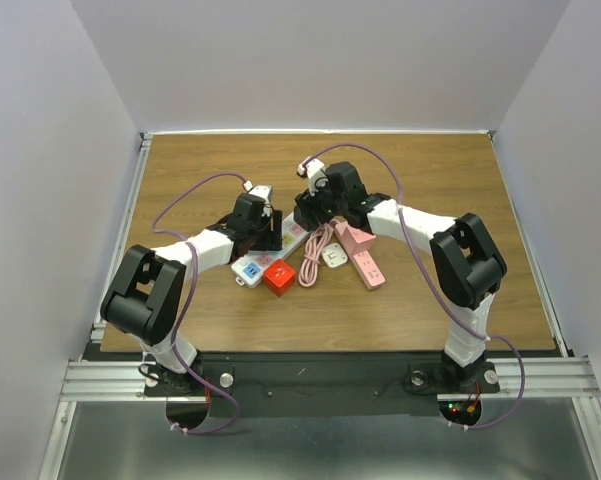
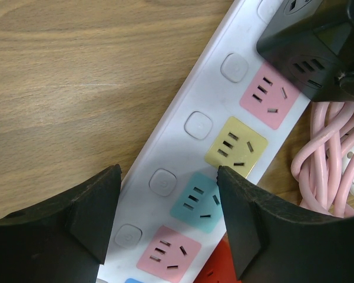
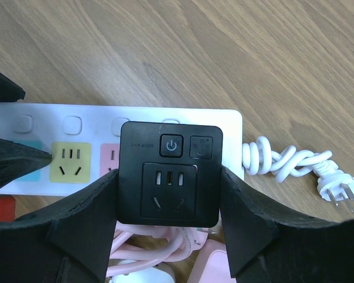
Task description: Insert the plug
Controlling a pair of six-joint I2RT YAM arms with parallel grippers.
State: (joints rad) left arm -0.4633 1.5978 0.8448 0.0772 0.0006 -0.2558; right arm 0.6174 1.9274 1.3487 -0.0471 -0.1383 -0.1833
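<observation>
A white power strip (image 1: 283, 247) with pink, yellow, teal and blue sockets lies at the table's middle; it also shows in the left wrist view (image 2: 182, 88) and the right wrist view (image 3: 94, 115). My right gripper (image 3: 171, 186) is shut on a black adapter plug (image 3: 170, 159), holding it over the strip's far end, next to the pink socket (image 3: 109, 158). The adapter also shows in the left wrist view (image 2: 309, 47). My left gripper (image 2: 168, 177) is open, one finger on each side of the strip near the teal socket (image 2: 197, 200). Whether the adapter's prongs are in a socket is hidden.
A red cube socket (image 1: 278, 276) sits beside the strip's near end. A coiled pink cable (image 1: 315, 248), a white plug (image 1: 332, 256) and a pink power strip (image 1: 365, 255) lie to the right. The strip's own white cord and plug (image 3: 300, 162) lie off its end.
</observation>
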